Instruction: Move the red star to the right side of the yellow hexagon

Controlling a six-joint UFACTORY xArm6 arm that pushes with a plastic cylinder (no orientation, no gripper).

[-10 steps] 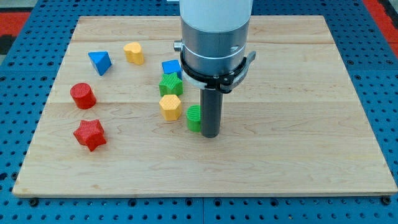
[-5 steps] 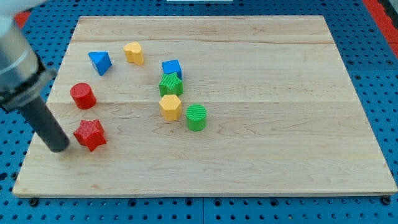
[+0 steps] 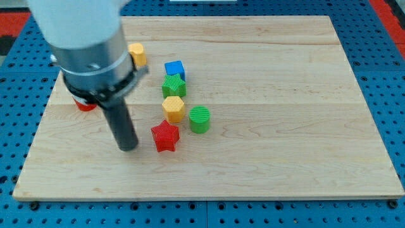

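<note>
Red star [image 3: 165, 137] sits on the wooden surface [image 3: 285, 95], just below the yellow hexagon [image 3: 173, 108] and slightly toward the view's left, close to it but not clearly touching. My tip [image 3: 129, 147] is on the surface at the view's left of the star, near it with a small gap showing. No jaws on this rig, just the rod, so nothing opens, closes or grips.

Progress: judged partway. Star is beside the hexagon but under it, not on the view's right. That right-hand spot is taken by the green cylinder [image 3: 200, 119], which stands just right of and a bit below the hexagon. What's left, as I judge it: get the star around or past the cylinder to the hexagon's right without knocking either.

Other blocks: green block [image 3: 173, 85] just above the hexagon, blue cube [image 3: 174, 68] above that, a second yellow block [image 3: 137, 54] partly behind the arm, a red block [image 3: 84, 104] mostly hidden by the arm.

Containers: none visible.
</note>
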